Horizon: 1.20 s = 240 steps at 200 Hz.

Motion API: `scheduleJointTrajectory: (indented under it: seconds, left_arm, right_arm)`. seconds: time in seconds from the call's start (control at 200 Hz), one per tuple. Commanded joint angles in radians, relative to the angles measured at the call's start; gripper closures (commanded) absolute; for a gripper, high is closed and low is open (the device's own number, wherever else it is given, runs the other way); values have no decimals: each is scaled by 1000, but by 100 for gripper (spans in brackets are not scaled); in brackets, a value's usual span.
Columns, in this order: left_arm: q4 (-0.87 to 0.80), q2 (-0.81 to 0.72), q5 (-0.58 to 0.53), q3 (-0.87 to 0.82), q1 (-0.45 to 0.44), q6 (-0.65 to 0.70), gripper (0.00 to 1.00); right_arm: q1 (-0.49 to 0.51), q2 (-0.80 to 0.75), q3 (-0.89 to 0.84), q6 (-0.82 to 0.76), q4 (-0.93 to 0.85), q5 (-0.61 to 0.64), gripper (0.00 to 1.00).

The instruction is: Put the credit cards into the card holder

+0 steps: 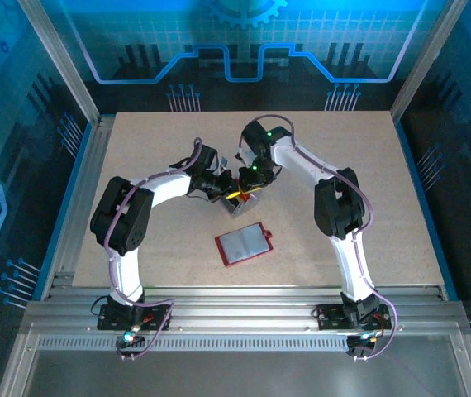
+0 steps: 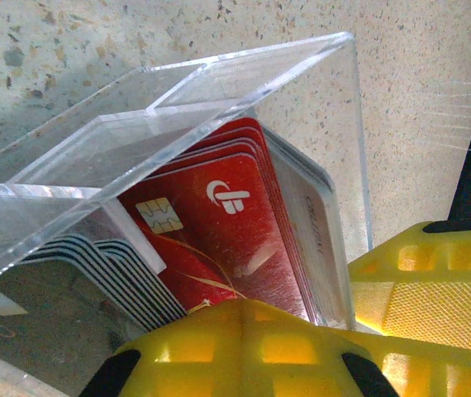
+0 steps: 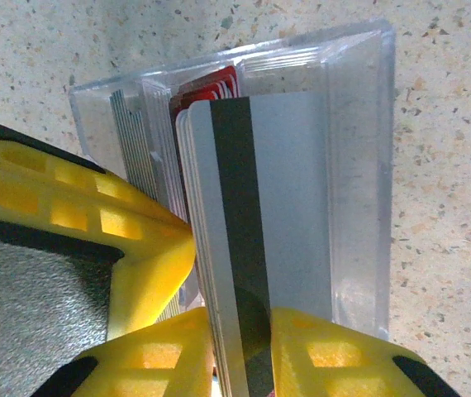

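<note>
At the clear box (image 3: 359, 165), the right claw (image 3: 240, 347), barely parted, straddles a striped card (image 3: 289, 207).

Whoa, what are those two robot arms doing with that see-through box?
They're working on moving bank cards. The left arm's fingers are shut on a wall of a clear plastic box packed with red, pale and dark cards. The right arm's fingers sit on either side of a pale card with a black stripe in that box; I can't tell if they're pinching it. The red folding card holder lies open on the beige table nearby, and no card is going in yet.
</note>
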Motion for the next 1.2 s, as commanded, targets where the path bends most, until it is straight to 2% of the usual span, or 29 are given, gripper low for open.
scheduleJointTrajectory:
  seconds: [0.0,0.485,0.695,0.835,1.196]
  left_arm:
    - [-96,53,-77,-49,27,4,99]
    - [-95,57,-75,-44,27,4,99]
    - [-95,58,-76,-42,27,5,99]
    - [-98,58,-75,-41,27,5,99]
    - [-98,55,-79,-43,27,6,99]
  right_arm:
    - [-3,-46,-25,23,19,-127,74]
    - [-18,-56,-27,28,21,-159,77]
    - [-14,-51,-15,25,5,-96,79]
    - [-11,-45,0,18,-12,-32,76]
    - [-10,-52,-15,15,3,-85,81]
